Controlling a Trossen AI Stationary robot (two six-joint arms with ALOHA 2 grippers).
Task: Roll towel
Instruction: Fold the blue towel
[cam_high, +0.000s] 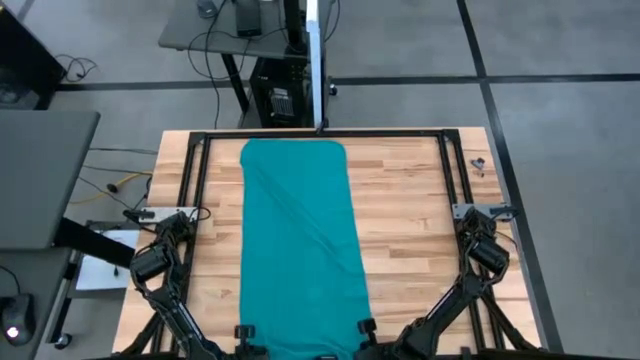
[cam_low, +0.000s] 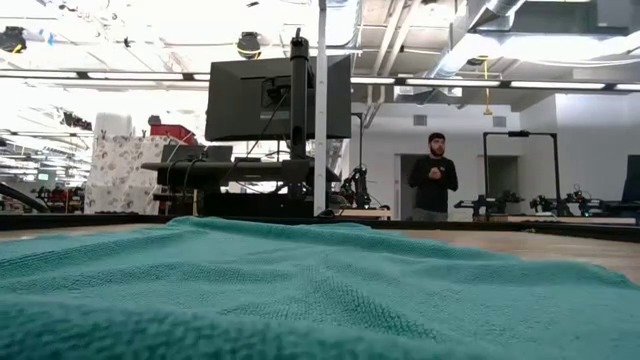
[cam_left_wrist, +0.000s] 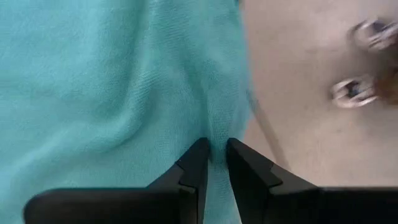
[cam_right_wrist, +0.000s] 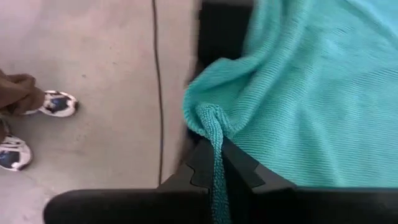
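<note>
In the high view, the towel (cam_high: 298, 240) is seen laid lengthwise down the middle of the wooden table (cam_high: 410, 220), its far end near the table's far edge and its near end at the near edge. The left gripper (cam_high: 244, 333) and the right gripper (cam_high: 366, 328) are placed at the 2 near corners of the cloth, 1 at each.

In the low view, the towel (cam_low: 300, 290) fills the foreground as a soft, looped pile lying in shallow folds. A person (cam_low: 433, 175) is seen standing well beyond the table. Neither gripper is shown here.

In the left wrist view, the left gripper (cam_left_wrist: 212, 155) is slightly open, with a thin ridge of the towel (cam_left_wrist: 112, 81) lying between its fingers near the cloth's side edge. Shoes (cam_left_wrist: 360, 62) are seen on the floor beyond.

In the right wrist view, the right gripper (cam_right_wrist: 216, 163) is clamped on a bunched corner of the towel (cam_right_wrist: 311, 93), and a twisted strand of it is drawn down between the fingers.

The cloth is judged light, limp and easily stretched, with some grip from its pile. It is best held at the 2 near corners, so that the end can be turned over evenly; uneven pull would likely skew the roll.
</note>
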